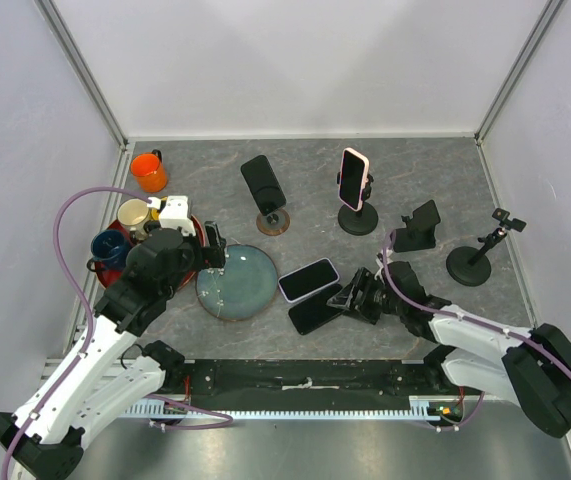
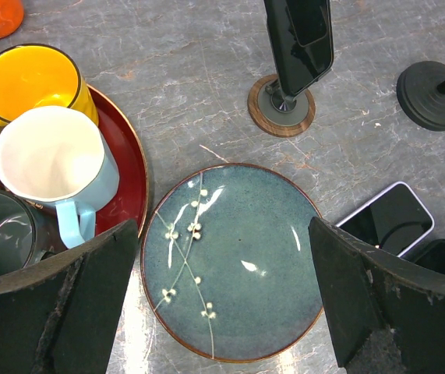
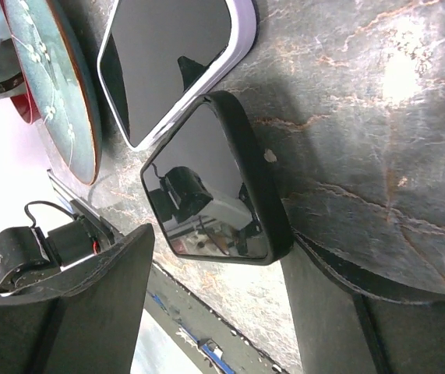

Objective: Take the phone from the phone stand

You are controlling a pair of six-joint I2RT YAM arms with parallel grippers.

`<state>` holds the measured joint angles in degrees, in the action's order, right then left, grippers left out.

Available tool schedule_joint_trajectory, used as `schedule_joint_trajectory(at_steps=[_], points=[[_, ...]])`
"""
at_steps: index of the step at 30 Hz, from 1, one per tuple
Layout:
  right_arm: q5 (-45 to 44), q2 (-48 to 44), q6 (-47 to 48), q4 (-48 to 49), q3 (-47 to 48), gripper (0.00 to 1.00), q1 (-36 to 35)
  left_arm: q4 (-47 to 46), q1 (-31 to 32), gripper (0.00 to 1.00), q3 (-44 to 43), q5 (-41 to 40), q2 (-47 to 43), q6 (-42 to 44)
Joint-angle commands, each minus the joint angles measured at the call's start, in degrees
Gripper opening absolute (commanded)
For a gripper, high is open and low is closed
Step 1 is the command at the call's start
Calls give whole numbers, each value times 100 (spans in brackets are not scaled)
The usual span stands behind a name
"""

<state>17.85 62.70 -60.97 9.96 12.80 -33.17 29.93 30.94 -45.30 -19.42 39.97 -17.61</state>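
A black phone (image 1: 263,184) leans on a wooden-based stand (image 1: 273,222); both also show in the left wrist view, phone (image 2: 300,39) and stand (image 2: 282,107). A pink-cased phone (image 1: 353,178) stands on a black stand (image 1: 357,219). A black phone (image 1: 315,309) lies flat on the table; in the right wrist view (image 3: 206,179) its end is just ahead of my open right gripper (image 3: 222,312), beside one finger (image 3: 347,312). That gripper (image 1: 348,296) holds nothing. A white-cased phone (image 1: 308,279) lies next to it. My left gripper (image 2: 222,304) is open and empty above the blue plate (image 2: 230,257).
Two empty black stands (image 1: 420,228) (image 1: 480,255) stand at the right. A red tray (image 2: 128,167) with several mugs sits at the left, an orange mug (image 1: 149,171) behind it. The blue plate (image 1: 237,283) lies near the front, left of centre.
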Motion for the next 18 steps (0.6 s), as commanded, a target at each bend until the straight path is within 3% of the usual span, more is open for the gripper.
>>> schedule_joint_trajectory(at_steps=[1, 10, 18], points=[[-291, -21, 112, -793, -155, 74, -14, -110, -26, 97, 21, -62, -77, 108], [-1002, -539, 1078, -2531, 609, 79, -14, -110, -26, 97, 21, -62, -85, 99], [-1511, -407, 2062, -2762, 1355, 82, -14, -111, -26, 97, 30, -62, -77, 99]])
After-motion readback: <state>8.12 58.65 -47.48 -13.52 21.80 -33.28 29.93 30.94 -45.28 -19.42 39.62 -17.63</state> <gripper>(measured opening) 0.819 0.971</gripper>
